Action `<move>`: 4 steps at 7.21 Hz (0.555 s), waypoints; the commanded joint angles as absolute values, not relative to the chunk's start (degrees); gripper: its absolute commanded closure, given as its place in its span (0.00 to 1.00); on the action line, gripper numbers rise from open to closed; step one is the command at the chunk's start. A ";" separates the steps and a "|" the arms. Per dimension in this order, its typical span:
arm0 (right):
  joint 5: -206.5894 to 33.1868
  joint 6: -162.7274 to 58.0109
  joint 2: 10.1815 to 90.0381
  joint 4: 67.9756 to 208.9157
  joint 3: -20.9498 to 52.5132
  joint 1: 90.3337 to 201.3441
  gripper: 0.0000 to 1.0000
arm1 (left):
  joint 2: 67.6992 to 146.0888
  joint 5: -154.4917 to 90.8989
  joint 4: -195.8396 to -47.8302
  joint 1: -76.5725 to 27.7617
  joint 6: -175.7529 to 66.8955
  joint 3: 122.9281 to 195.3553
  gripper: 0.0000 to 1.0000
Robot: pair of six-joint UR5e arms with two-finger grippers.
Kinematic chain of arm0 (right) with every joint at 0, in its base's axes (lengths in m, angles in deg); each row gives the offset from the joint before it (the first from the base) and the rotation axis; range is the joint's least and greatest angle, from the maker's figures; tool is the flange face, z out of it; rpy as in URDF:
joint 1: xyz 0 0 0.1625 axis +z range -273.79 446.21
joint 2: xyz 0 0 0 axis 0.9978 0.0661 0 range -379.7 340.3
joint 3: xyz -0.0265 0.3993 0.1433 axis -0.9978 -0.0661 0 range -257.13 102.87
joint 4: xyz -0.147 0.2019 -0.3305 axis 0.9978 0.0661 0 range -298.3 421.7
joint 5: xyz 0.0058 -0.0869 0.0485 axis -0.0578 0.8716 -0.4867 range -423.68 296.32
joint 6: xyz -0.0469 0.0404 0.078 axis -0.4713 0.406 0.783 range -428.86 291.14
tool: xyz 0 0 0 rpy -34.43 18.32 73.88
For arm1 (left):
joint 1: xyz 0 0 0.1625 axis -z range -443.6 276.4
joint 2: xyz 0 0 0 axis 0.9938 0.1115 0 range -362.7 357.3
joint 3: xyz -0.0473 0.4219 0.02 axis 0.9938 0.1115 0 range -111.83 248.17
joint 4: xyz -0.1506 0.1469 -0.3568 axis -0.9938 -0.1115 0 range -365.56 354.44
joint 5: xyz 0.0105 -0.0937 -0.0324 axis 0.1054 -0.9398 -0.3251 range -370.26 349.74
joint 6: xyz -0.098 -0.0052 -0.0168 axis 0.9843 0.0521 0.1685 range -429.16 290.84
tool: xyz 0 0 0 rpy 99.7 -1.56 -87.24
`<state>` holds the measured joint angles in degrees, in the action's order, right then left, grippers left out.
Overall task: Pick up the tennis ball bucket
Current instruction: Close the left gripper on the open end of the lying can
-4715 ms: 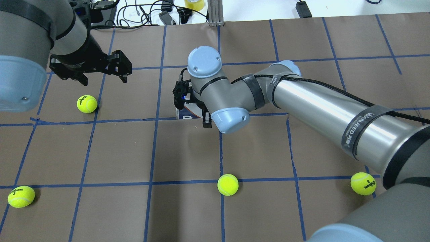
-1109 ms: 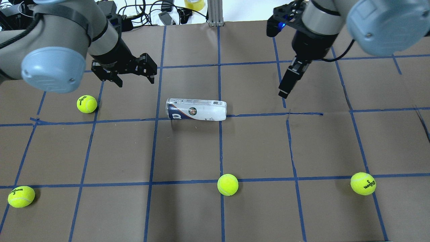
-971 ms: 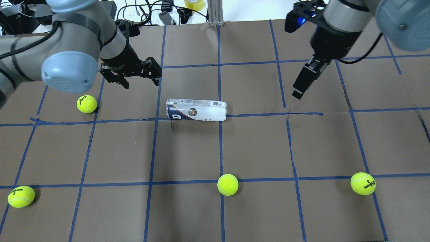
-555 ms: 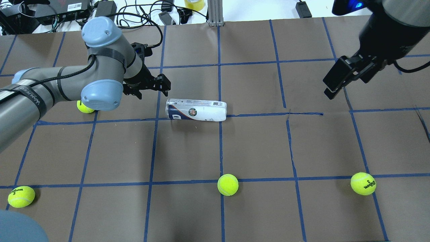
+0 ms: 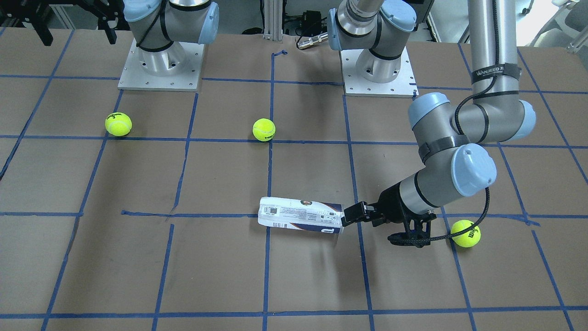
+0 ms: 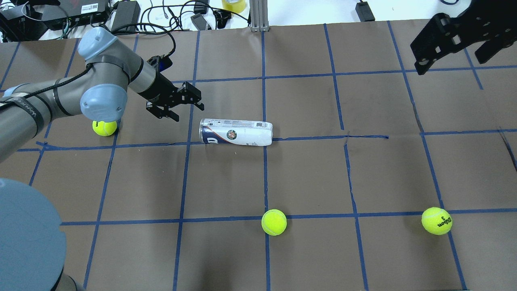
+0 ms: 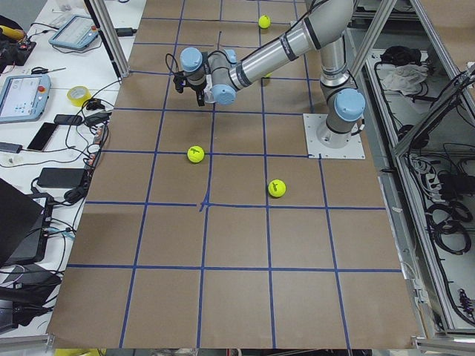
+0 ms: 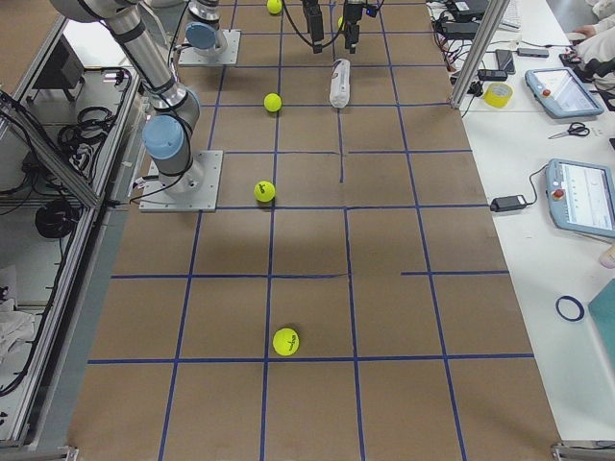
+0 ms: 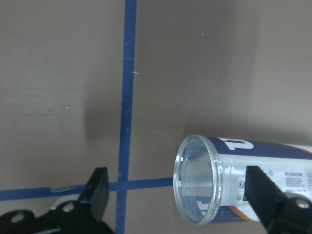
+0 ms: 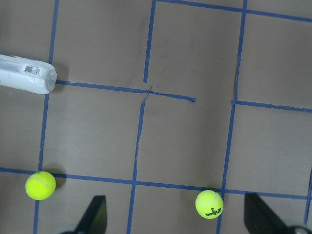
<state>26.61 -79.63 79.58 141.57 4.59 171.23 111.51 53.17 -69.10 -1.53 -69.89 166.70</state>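
Observation:
The tennis ball bucket (image 6: 236, 132) is a clear tube with a white and navy label. It lies on its side on the brown paper and holds no balls; it also shows in the front view (image 5: 301, 216). My left gripper (image 6: 188, 112) is open and low, just off the tube's open rimmed end and not touching it. In the left wrist view the round mouth of the tube (image 9: 197, 180) lies between and ahead of the fingers (image 9: 97, 192). My right gripper (image 6: 420, 56) is open, empty and raised at the far right. Its wrist view shows the tube's closed end (image 10: 29, 73) far below.
Yellow-green tennis balls lie around: one (image 6: 104, 127) under my left elbow, one (image 6: 274, 222) at the front middle, one (image 6: 436, 220) at the front right. Cables and boxes (image 6: 121, 12) sit beyond the table's far edge. Blue tape lines grid the paper.
My left arm has swung in and come down to the tube's open end. My right arm has drawn back up and to the right. The tube has moved a little to the left.

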 commanded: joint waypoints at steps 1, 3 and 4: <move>24.30 -75.46 76.83 142.29 4.35 172.16 0.00 | 113.13 47.31 -75.94 -2.21 -70.47 164.67 0.00; 25.00 -74.93 70.67 153.48 3.99 175.31 0.00 | 115.85 46.87 -74.48 -2.21 -78.34 164.15 0.00; 25.79 -74.05 70.39 154.59 4.61 175.68 0.00 | 116.21 46.95 -74.11 -2.21 -86.22 164.15 0.00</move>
<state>25.00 -74.94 71.76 151.10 4.10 174.60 115.25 47.06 -74.70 -2.20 -78.43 164.29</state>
